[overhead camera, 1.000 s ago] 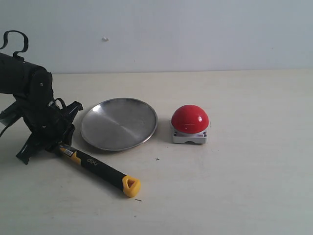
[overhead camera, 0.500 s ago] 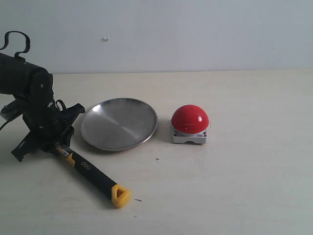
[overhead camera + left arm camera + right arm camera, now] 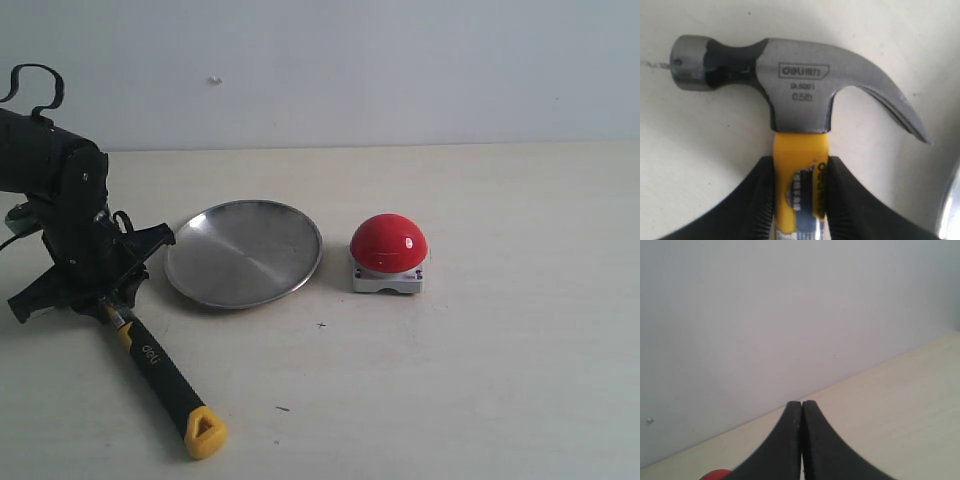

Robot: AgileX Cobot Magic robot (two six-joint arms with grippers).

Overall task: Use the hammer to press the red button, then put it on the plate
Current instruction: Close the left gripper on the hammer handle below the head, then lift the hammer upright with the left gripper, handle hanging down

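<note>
Grip on the left: left claw (image 3: 800, 172) closing part-way around the hammer (image 3: 800, 85), pinching the yellow neck of the handle from both sides just below the dark metal head. Holding that head low at the desk (image 3: 480, 380), striking face pointing one way and curved forked end the other; impossible to tell whether touching the surface or raised slightly. Slanting, in the exterior view, from the left claw toward the near edge, yellow looped end nearest the camera, handle passing just left of the plate (image 3: 243, 252) without touching it. Sitting right of the plate and apart from it: the red button (image 3: 388, 243). Right claw (image 3: 801, 412) pressing fully shut, gripping nothing, pointing toward the pale wall (image 3: 790, 315).
</note>
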